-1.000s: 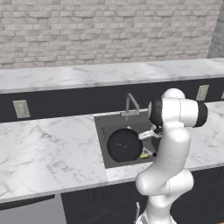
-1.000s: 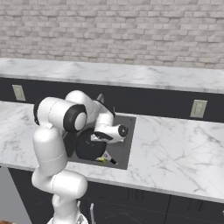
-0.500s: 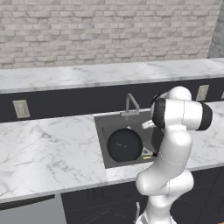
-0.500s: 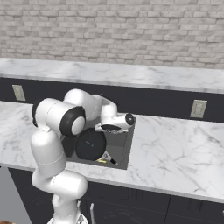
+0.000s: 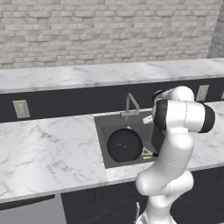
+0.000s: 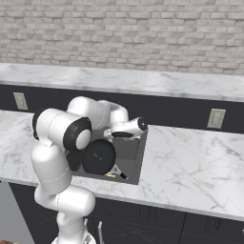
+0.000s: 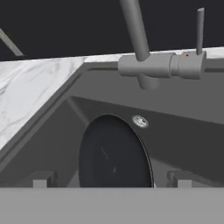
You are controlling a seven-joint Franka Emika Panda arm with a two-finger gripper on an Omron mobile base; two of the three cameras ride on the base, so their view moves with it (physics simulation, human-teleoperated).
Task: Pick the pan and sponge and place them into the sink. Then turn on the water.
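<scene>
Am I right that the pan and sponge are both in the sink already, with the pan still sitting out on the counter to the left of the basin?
Not quite: the pan is not on the counter. The left base view shows it lying tilted inside the sink, with the sponge in the basin beside it, near the front right corner. Both are in.

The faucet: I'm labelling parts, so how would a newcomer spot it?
Find the dark sink sunk into the marble counter. At its back rim stands the faucet, a thin grey angular pipe above the black pan, the one upright metal part there.
</scene>
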